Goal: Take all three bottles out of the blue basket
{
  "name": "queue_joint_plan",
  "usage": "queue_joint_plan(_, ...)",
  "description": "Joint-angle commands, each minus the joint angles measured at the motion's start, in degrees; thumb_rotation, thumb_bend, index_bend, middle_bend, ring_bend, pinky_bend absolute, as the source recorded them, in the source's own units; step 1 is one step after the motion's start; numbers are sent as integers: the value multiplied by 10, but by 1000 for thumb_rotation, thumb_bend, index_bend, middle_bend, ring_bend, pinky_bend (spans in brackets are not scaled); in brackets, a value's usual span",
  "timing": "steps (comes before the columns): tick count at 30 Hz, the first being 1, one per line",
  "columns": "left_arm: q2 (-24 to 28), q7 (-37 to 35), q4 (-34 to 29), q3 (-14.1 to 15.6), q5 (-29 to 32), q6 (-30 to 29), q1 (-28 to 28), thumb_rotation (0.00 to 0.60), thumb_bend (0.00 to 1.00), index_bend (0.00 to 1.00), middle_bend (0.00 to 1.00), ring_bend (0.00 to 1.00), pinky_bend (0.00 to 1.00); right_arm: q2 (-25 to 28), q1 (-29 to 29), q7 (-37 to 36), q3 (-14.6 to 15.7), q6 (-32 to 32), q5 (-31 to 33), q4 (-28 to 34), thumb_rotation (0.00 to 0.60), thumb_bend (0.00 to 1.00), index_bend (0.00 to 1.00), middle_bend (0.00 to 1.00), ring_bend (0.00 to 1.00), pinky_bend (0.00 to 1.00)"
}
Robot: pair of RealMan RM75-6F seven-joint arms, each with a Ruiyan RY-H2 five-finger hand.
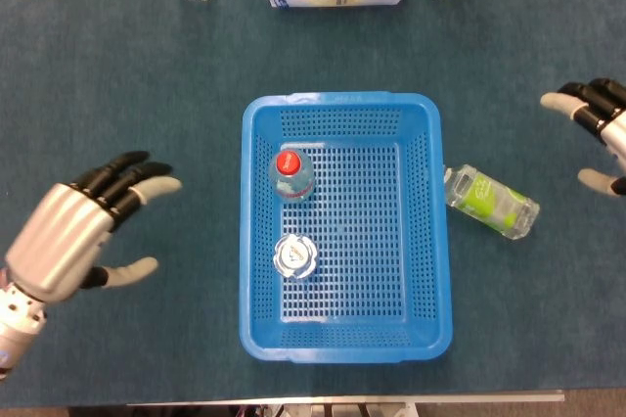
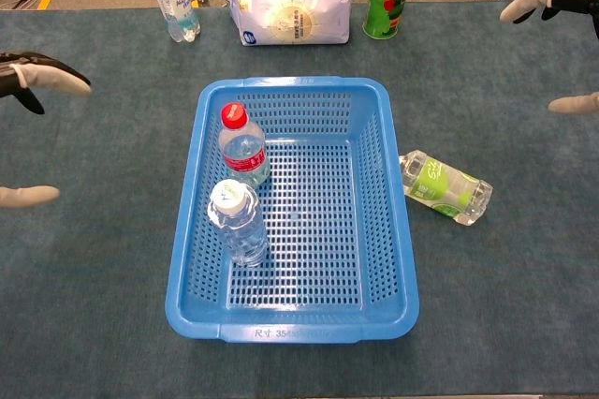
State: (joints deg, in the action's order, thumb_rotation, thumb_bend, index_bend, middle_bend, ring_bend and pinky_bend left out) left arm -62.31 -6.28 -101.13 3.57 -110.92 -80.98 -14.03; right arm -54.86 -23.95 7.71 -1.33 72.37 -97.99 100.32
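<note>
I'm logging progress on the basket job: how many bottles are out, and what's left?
One is out: the green-label bottle lies on its side on the table, right of the blue basket. Nothing is in hand: the left hand and right hand are open. The red-capped bottle and white-capped bottle stand in the basket.

Four bottles (image 2: pixel 242 223), one basket (image 2: pixel 384 230)

Your basket (image 1: pixel 344 344) sits mid-table with two bottles upright along its left side, one (image 1: pixel 291 174) behind the other (image 1: pixel 295 256). A third bottle (image 1: pixel 492 202) lies just right of it. Your hands (image 1: pixel 68 228) (image 1: pixel 599 123) flank it, well apart.
</note>
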Motion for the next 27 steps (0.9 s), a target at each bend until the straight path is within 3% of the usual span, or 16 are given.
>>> queue_joint_plan(1, -10, 8, 9, 4, -19, 12, -15, 600, 111, 211, 217, 157, 369, 3, -5, 0, -5, -8, 9, -1, 600, 0, 245, 303, 315, 579)
queue_joint_plan(18, -34, 41, -1, 10, -62, 66, -85, 600, 111, 211, 192, 157, 369, -8, -3, -19, -14, -16, 36, -34, 600, 0, 245, 303, 315, 579)
queue_joint_plan(27, -69, 62, 19, -4, -63, 107, -131, 600, 111, 214, 192, 157, 369, -7, 2, -34, -17, -9, 43, -50, 600, 0, 245, 303, 315, 579)
